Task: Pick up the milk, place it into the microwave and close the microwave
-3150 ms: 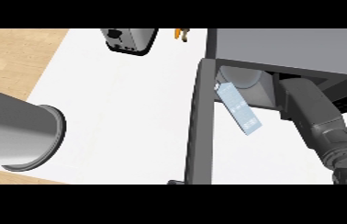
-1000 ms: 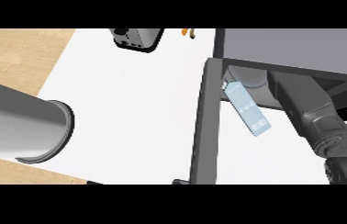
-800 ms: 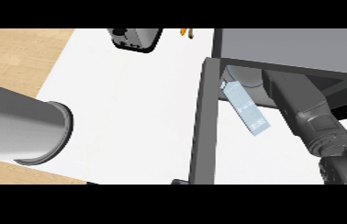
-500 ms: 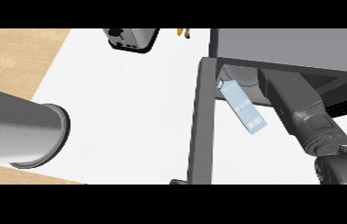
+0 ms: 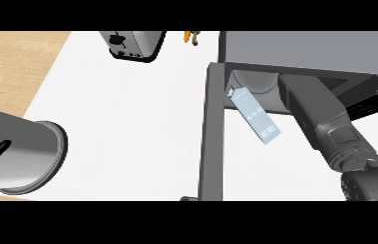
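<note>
White countertop (image 5: 133,123) fills most of the head view, bordered at left by pale wood, with a toaster-like appliance (image 5: 131,44) standing at its far edge. At right, the microwave (image 5: 295,48) stands with its door (image 5: 210,138) swung open, edge-on toward the viewer. The robot's right forearm (image 5: 332,128) reaches into the cavity, and the milk (image 5: 255,113), a pale blue-and-white carton, sits tilted at the mouth of the opening, just beside the arm. The right hand itself is hidden inside the microwave, so whether its fingers are apart or clamped on the carton cannot be told. The left forearm (image 5: 26,155) shows at the lower left edge; its hand is out of view. The step in hand appears to be placing the milk inside. The next move would call for setting the carton fully in, withdrawing the arm clear of the opening, then swinging the door shut.
</note>
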